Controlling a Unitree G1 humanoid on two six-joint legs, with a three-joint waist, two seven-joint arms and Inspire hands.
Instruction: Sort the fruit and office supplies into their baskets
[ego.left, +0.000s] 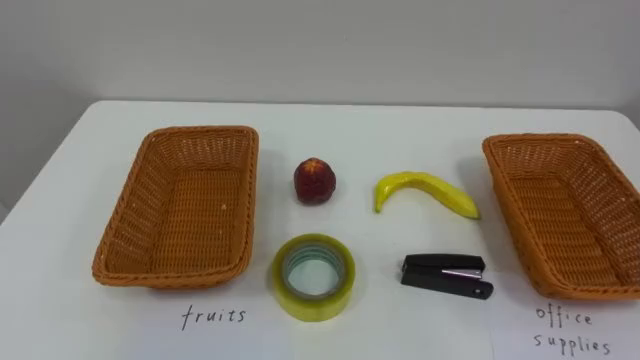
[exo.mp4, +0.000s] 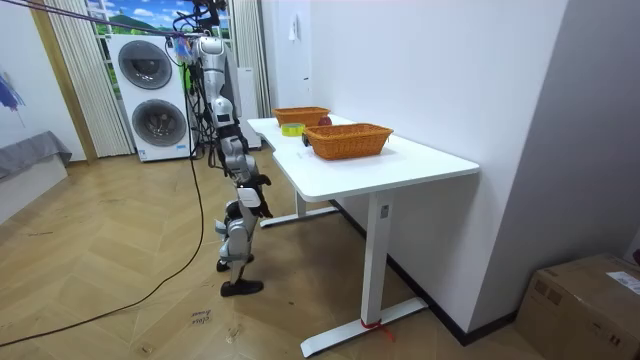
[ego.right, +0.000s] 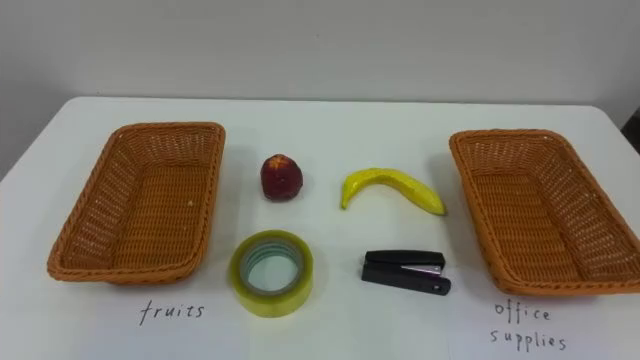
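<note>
A red apple (ego.left: 314, 180) and a yellow banana (ego.left: 425, 191) lie in the middle of the white table (ego.left: 400, 120). Nearer to me are a roll of yellow tape (ego.left: 313, 275), lying flat, and a black stapler (ego.left: 447, 276). An empty wicker basket (ego.left: 112, 245) stands at the left above a handwritten fruit label (ego.left: 213, 316). A second empty wicker basket (ego.left: 497, 180) stands at the right above an office-supplies label (ego.left: 565, 330). In the room view I stand at the table's long side with my right hand (exo.mp4: 257, 182) low by my body, short of the table edge.
The table stands against a white wall (ego.left: 320, 40). Behind me in the room view are two stacked washing machines (exo.mp4: 152, 95), with wooden floor (exo.mp4: 120, 300) all around. A cardboard box (exo.mp4: 585, 300) sits at the room view's lower right.
</note>
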